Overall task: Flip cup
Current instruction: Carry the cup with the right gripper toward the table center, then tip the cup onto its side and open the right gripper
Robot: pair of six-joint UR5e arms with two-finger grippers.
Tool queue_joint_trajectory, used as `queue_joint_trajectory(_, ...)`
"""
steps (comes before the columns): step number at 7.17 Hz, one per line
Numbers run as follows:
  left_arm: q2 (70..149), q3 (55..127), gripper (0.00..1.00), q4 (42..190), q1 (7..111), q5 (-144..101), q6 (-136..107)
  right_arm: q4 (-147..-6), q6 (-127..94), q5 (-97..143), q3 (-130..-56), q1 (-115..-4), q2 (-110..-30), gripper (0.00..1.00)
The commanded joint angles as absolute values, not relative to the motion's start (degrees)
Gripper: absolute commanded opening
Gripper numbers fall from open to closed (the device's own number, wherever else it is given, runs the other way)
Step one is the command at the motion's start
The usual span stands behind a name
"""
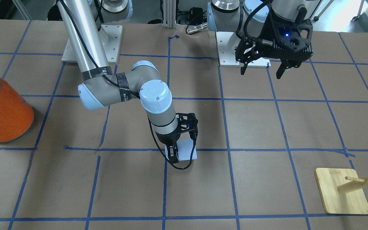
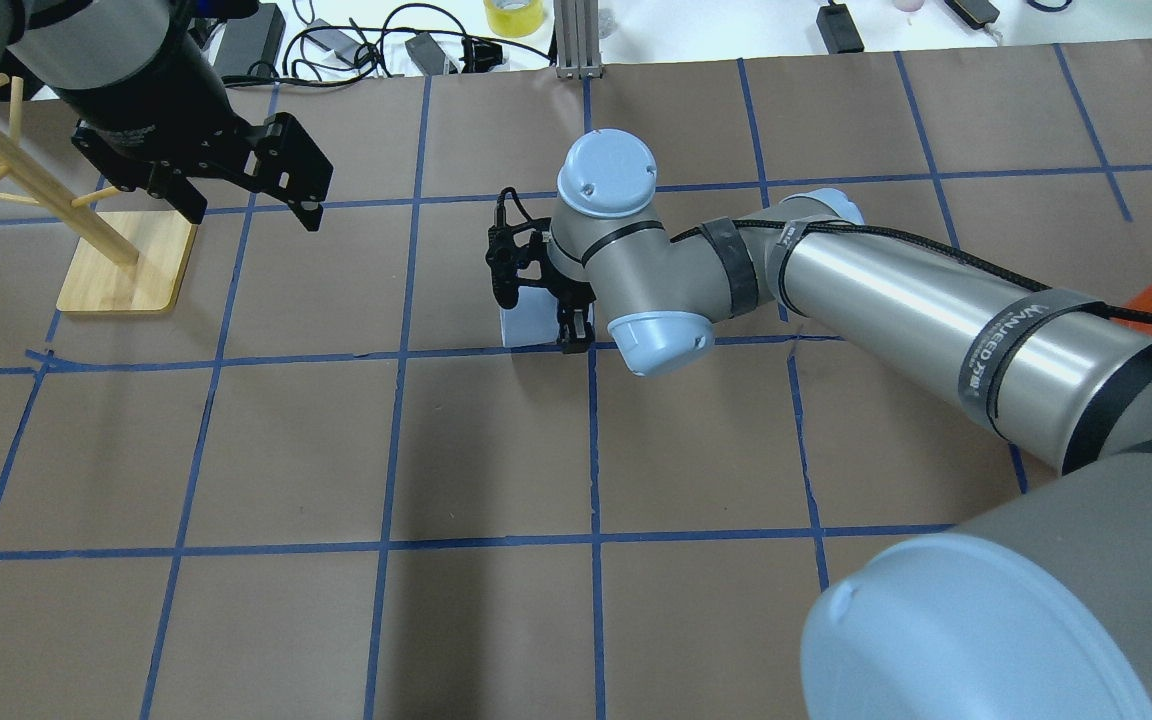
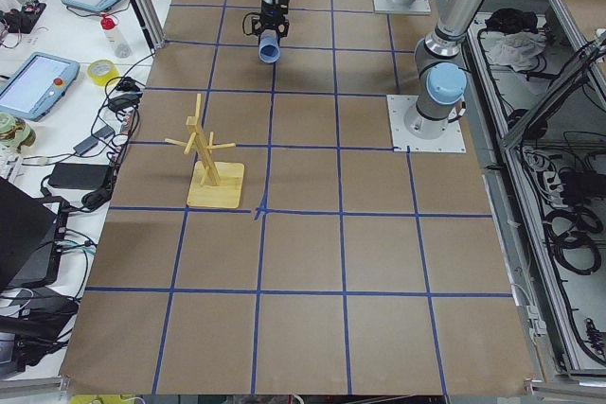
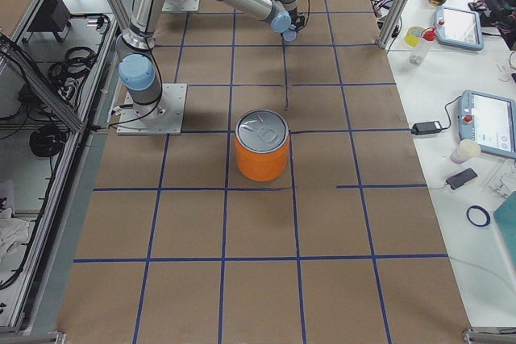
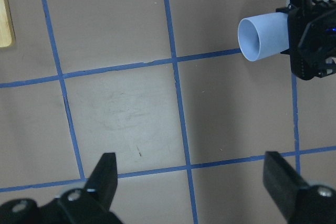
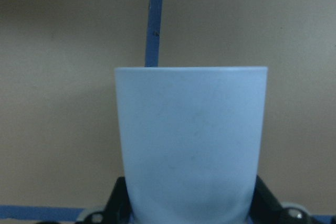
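One pale blue, handleless cup [image 1: 188,153] is being let go by the right gripper [image 1: 181,147] at mid-table [image 1: 267,127] in the front view; the left gripper [image 1: 262,68] hangs with fingers apart. Left wrist view: the cup lies sideways, mouth showing. Right wrist view: smooth tapered wall.

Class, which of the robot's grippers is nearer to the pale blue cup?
Right. The right gripper is opening around the sideways cup; the left gripper hangs open well away, by the wooden peg stand.
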State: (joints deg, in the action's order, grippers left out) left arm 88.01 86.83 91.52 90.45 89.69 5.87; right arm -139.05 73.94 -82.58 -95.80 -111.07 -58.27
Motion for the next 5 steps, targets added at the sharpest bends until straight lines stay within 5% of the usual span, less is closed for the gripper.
queue_joint_trajectory(1, 87.98, 87.01, 1.00, 91.76, 90.44, 88.33, 5.89, -138.69, 73.92, -82.79, -95.80, -110.92, -60.02, 1.00)
queue_joint_trajectory(5, 87.98, 87.01, 1.00, 91.67, 90.35, 88.42, 5.71, -124.32, 70.51, -83.14, -95.98, -109.87, -73.08, 1.00)
